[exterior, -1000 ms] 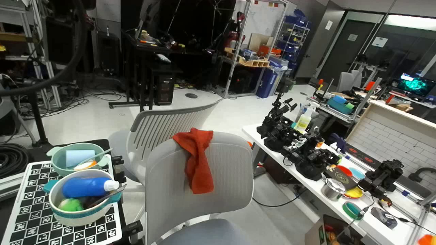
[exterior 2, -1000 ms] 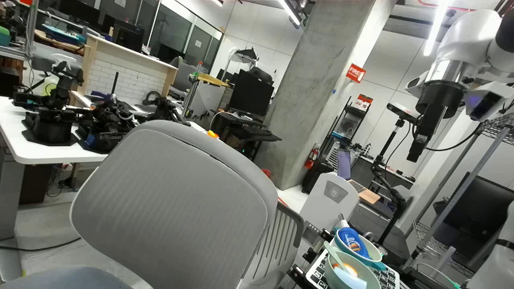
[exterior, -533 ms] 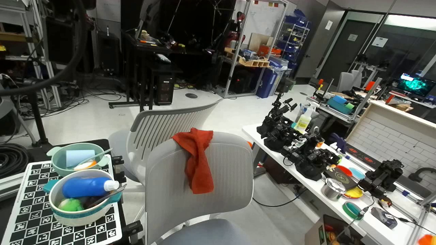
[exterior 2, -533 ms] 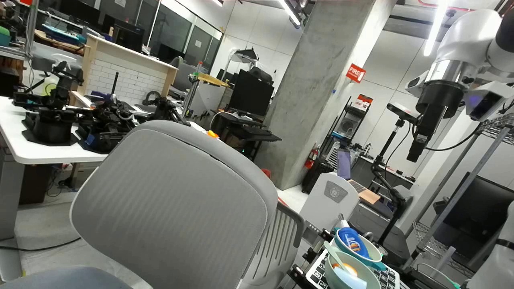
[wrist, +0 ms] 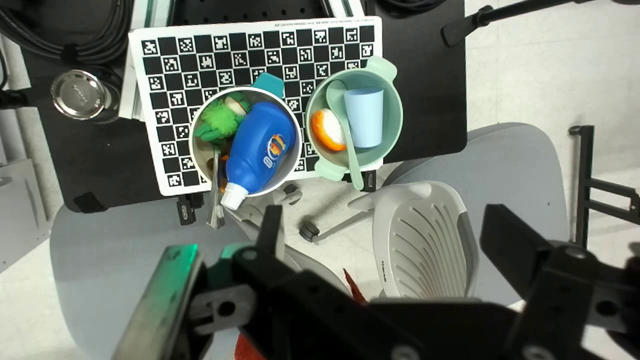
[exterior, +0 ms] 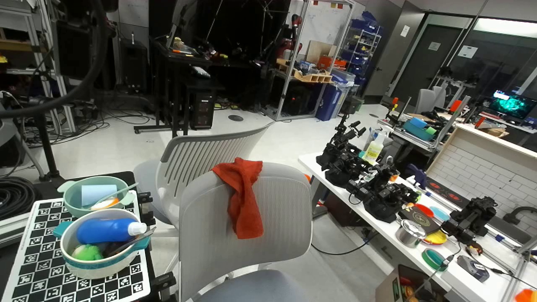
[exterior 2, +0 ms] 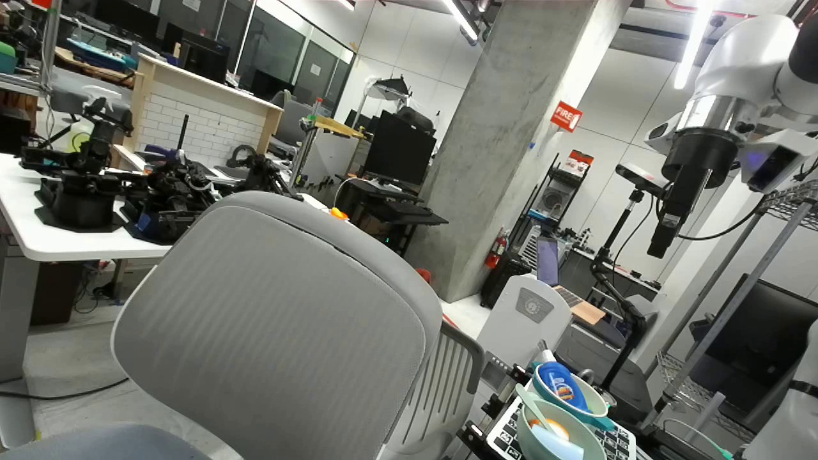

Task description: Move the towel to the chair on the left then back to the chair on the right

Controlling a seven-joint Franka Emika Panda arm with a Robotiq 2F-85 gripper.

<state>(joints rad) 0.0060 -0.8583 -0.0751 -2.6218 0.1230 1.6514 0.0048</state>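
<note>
The red towel point(exterior: 245, 201) hangs over the top of the nearer grey chair's backrest point(exterior: 285, 218). A second grey chair with a slatted back point(exterior: 209, 157) stands behind it in that exterior view. In the wrist view, bits of the towel point(wrist: 354, 287) show past the gripper body, which hides most of it. The slatted chair back point(wrist: 425, 240) lies below and between the fingers. My gripper point(wrist: 382, 222) is open and empty, high above the chairs. In an exterior view, the gripper point(exterior 2: 664, 239) points down at upper right, apart from the chair point(exterior 2: 275, 319).
A black cart with a checkered board point(wrist: 170, 105) stands beside the chairs. It bears a white pot point(wrist: 197, 172) with a blue bottle point(wrist: 260, 145) and a green pot point(wrist: 397, 120) with a cup and spoon. A white table point(exterior: 377, 228) holds black robot arms.
</note>
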